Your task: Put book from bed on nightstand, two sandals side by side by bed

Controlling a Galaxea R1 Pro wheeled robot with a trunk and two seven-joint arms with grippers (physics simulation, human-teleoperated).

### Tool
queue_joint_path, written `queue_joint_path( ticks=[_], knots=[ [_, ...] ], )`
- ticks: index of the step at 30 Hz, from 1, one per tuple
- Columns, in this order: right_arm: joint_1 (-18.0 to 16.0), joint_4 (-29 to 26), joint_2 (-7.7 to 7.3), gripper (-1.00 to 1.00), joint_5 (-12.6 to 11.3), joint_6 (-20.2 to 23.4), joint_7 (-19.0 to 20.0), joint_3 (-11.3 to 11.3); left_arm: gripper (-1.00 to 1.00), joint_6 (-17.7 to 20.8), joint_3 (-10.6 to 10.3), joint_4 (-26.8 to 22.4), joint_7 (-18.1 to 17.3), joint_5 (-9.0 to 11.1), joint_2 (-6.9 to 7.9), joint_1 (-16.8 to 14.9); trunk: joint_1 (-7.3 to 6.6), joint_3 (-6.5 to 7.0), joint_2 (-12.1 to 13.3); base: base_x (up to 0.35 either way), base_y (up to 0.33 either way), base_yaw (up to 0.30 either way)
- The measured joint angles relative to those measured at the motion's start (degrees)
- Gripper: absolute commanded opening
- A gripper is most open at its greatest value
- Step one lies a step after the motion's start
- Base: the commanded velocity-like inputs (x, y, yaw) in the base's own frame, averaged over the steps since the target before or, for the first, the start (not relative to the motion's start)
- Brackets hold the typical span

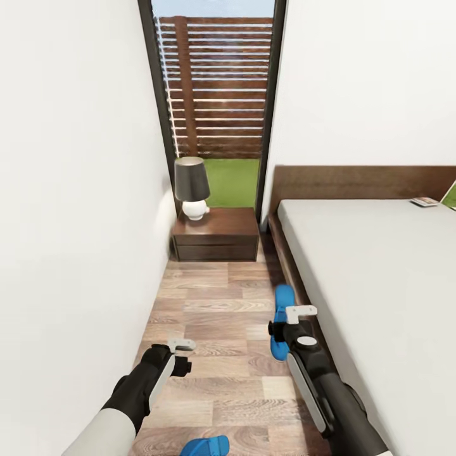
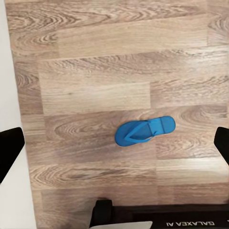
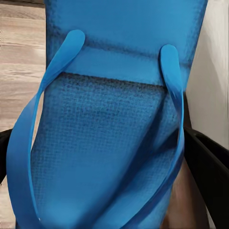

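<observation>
One blue sandal (image 1: 280,303) lies lengthwise close to the bed (image 1: 380,285), and my right gripper (image 1: 286,320) is shut on it. The right wrist view has that sandal (image 3: 105,157) very close, with a dark finger (image 3: 207,167) against each side of it. The other sandal (image 1: 204,446) lies on the floor at the near edge of the head view, seen flat as a sandal (image 2: 144,131) in the left wrist view. My left gripper (image 1: 187,356) hangs open and empty above the floor. The book (image 1: 424,202) lies on the mattress by the headboard. A nightstand (image 1: 215,235) stands beside the bed's head.
A lamp (image 1: 192,187) with a dark shade stands on the nightstand. A white wall (image 1: 76,221) closes the narrow aisle on the left. A tall window (image 1: 215,95) rises behind the nightstand. The robot's dark base (image 2: 152,217) shows near the floor sandal.
</observation>
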Motion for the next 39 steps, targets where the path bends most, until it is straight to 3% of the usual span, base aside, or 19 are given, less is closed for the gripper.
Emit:
queue_joint_path(
  ticks=[11,13,14,15,17,18,19,21,25,30,34,36,39],
  knots=[
    [0.01,-5.23,-0.05,-1.00,0.01,0.40,-0.54,0.09,1.00,-0.01,0.06,0.00,0.00,0.11,-0.02,0.00,2.42,-2.95,-4.41,0.000,0.000,0.000],
    [0.00,-5.49,-0.08,-1.00,-0.02,0.71,-0.54,0.09,1.00,0.25,-0.53,-0.05,0.29,0.02,-0.59,0.00,2.86,-3.49,-5.22,0.000,0.000,0.000],
    [0.00,-5.51,-0.08,-1.00,-0.02,0.80,-0.54,0.09,1.00,0.65,-0.73,-0.30,0.35,-0.11,-0.63,-0.02,3.08,-3.76,-5.62,0.000,0.000,0.000],
    [0.00,-5.53,-0.08,-1.00,-0.02,0.92,-0.50,0.09,1.00,3.45,-1.41,-1.05,0.42,-0.75,-0.64,-0.30,3.30,-4.03,-6.02,0.000,0.000,0.000],
    [0.00,-5.53,-0.08,-1.00,-0.05,1.00,-0.46,0.09,1.00,9.14,-4.98,-3.29,0.19,-1.95,-0.57,-0.82,3.74,-4.56,-6.82,0.000,0.000,0.000],
    [-0.01,-5.54,-0.08,-1.00,-0.08,1.03,-0.46,0.09,1.00,11.06,-11.11,-4.24,-0.02,-2.01,-0.52,-0.96,3.95,-4.83,-7.22,0.000,0.000,0.000],
    [0.00,-5.54,-0.08,-1.00,-0.08,1.03,-0.45,0.09,1.00,11.33,-12.79,-4.29,-0.03,-2.29,-0.48,-0.98,4.18,-5.10,-7.62,0.000,0.000,0.000],
    [0.00,-5.53,-0.08,-1.00,-0.12,1.03,-0.45,0.21,1.00,11.80,-18.05,-4.26,-0.08,-2.27,-0.33,-0.99,4.61,-5.64,-8.43,0.000,0.000,0.000],
    [0.00,-5.50,-0.08,-1.00,-0.14,1.01,-0.45,1.08,1.00,12.10,-24.89,-4.19,-0.11,-2.34,-0.04,-0.96,5.49,-6.71,-10.03,0.000,0.000,0.000],
    [0.01,-5.54,-0.08,-1.00,-0.04,1.03,-0.45,1.78,1.00,12.24,-35.44,-3.61,-0.36,-2.19,0.80,-0.94,6.59,-8.06,-12.04,0.000,0.000,0.000],
    [0.00,-5.55,-0.08,-1.00,-0.03,1.03,-0.45,1.90,1.00,12.28,-39.71,-1.44,-3.61,-2.41,1.93,-0.96,7.47,-9.13,-13.64,0.000,0.000,0.000],
    [0.00,-5.55,-0.08,-1.00,-0.03,1.03,-0.45,1.92,1.00,12.29,-40.91,-0.90,-6.71,-3.27,3.23,-0.96,7.91,-9.67,-14.45,0.000,0.000,0.000],
    [0.00,-5.49,-0.08,-1.00,-0.05,1.03,-0.45,1.93,1.00,12.28,-45.22,-0.70,-11.28,-5.15,5.30,-0.94,8.57,-10.48,-15.65,0.000,0.000,0.000]
  ],
)
